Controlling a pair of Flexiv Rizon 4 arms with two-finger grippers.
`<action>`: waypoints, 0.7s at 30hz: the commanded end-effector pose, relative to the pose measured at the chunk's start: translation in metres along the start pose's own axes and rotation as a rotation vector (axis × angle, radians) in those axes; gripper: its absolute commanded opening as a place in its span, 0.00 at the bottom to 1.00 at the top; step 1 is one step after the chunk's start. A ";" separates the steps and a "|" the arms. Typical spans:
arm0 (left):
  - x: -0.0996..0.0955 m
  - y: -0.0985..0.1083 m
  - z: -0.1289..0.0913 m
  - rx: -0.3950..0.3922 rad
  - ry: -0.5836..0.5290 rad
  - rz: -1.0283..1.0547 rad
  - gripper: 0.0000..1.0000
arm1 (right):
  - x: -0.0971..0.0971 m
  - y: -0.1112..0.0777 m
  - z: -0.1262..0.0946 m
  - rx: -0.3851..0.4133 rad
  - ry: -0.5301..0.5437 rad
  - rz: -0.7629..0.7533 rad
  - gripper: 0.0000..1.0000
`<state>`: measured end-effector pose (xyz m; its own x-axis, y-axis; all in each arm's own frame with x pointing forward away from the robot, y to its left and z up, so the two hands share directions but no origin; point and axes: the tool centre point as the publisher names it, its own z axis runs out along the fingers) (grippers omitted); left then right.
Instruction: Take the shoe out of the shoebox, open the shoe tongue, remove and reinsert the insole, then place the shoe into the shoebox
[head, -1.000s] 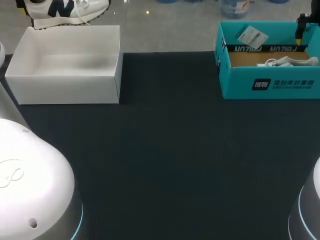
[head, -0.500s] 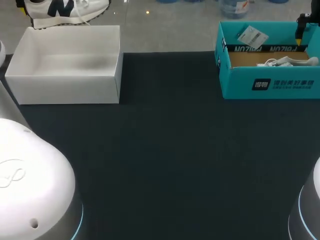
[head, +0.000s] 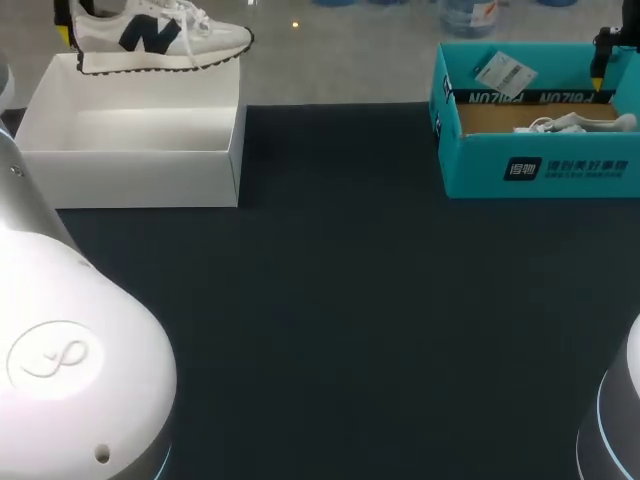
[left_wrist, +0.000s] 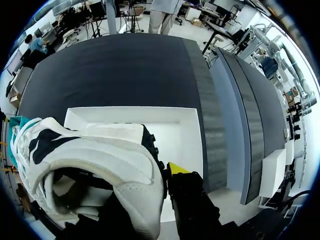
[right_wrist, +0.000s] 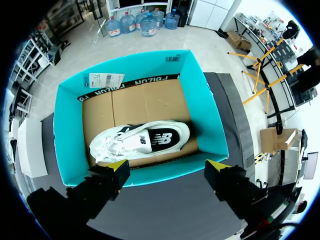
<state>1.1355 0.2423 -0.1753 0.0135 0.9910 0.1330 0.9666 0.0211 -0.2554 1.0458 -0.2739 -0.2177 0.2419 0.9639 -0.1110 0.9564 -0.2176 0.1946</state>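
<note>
**Left side.** In the head view, the white shoebox (head: 130, 180) sat open at 10 o'clock on the dark table (head: 340, 320). The white sneaker (head: 160, 40) hung level over the box's far rim, toe toward 3 o'clock. In the left wrist view, the left gripper (left_wrist: 145, 185) was clamped on the sneaker's heel end. One yellow fingertip (left_wrist: 177, 168) pressed against the outside of the heel, and the other was inside the shoe's collar opening. Because the shoe was carried clear above the box interior, the grip was judged firm. A heel hold probably left the tongue free for the steps to come.

**Right side.** The teal shoebox (head: 540, 170) stood at 2 o'clock, lid off. In the right wrist view, a second sneaker (right_wrist: 142, 141) lay on its side on the cardboard floor. The right gripper (right_wrist: 167, 170) hung above the box's near wall with its fingers spread wide and nothing between them. This was judged a waiting position, clear of the working area.

**Markings.**
- The lifted sneaker bore a dark letter emblem on its side.
- The second sneaker bore a similar emblem.
- The teal box carried white print on its front wall and on a black inner band, plus a barcode sticker on the far rim.
- A paper hang tag (head: 504, 72) rested against the far wall, its text too small to read.
</note>
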 end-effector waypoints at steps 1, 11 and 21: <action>-0.011 -0.063 0.003 -0.302 0.009 0.001 0.00 | 0.000 0.000 0.000 0.000 0.000 0.001 1.00; -0.032 -0.120 0.005 -0.456 0.038 -0.020 0.00 | 0.000 0.000 0.000 0.000 0.000 0.001 1.00; -0.048 -0.131 0.010 -0.528 0.064 -0.026 0.00 | 0.000 0.000 0.000 0.000 0.000 0.001 1.00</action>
<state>1.0244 0.1962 -0.1618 -0.0120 0.9813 0.1922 0.9107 0.0901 -0.4031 1.0458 -0.2741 -0.2177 0.2422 0.9639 -0.1109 0.9564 -0.2179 0.1945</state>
